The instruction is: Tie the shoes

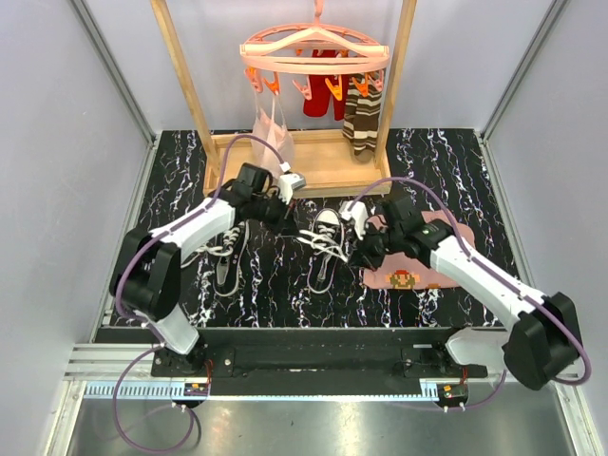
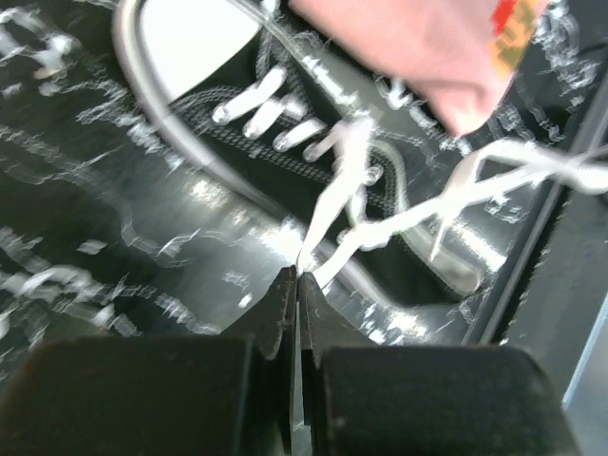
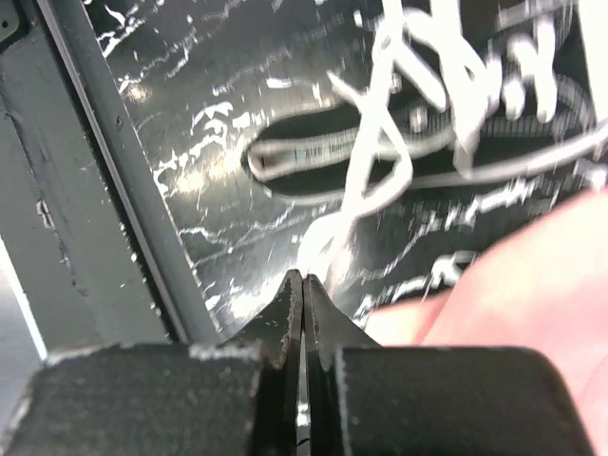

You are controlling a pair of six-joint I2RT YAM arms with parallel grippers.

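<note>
Two black sneakers with white toe caps lie on the black marbled table: one in the middle, one to the left. My left gripper is at the middle shoe's left side, shut on a white lace that runs from its tips up to the shoe. My right gripper is at that shoe's right side, shut with a white lace meeting its tips. The shoe lies beyond, with its laces crossed loosely above it.
A pink cloth with a pixel figure lies under my right arm and shows in both wrist views. A wooden rack with a pink peg hanger and striped socks stands at the back.
</note>
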